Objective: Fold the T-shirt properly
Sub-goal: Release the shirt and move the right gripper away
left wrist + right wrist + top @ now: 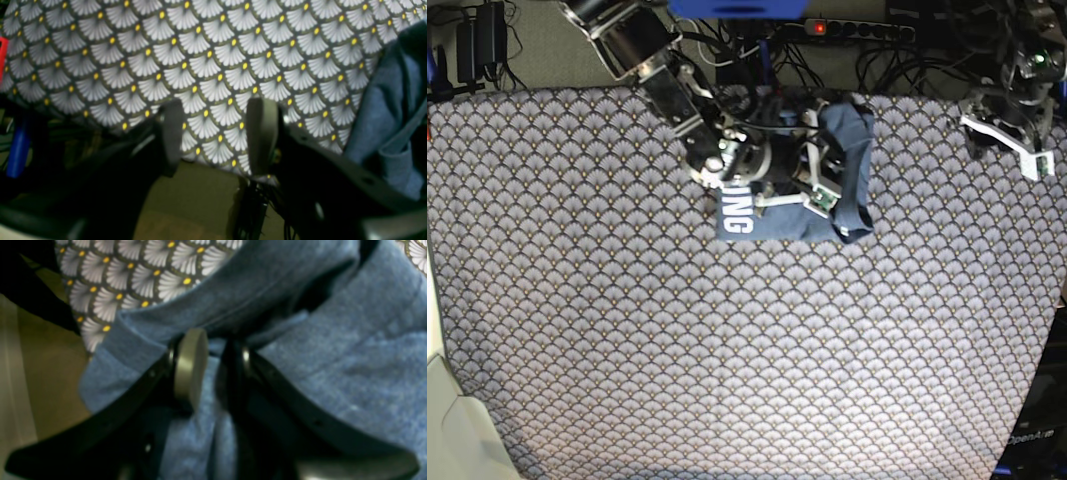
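Above slate-blue cotton T-shirt (350,366), right end effector (213,366) part open, empty; left end effector (217,133) wide, empty, over scallop-patterned bench cloth (200,50).

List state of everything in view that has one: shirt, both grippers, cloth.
T-shirt: partly folded, mostly flat at the table's far edge, white lettering showing, not neatly folded.
right gripper: over the shirt, jaws part open, holding nothing.
left gripper: open, holding nothing, over the tablecloth edge beside the shirt.
tablecloth: spread flat over the table.
power strip: red switch light on.
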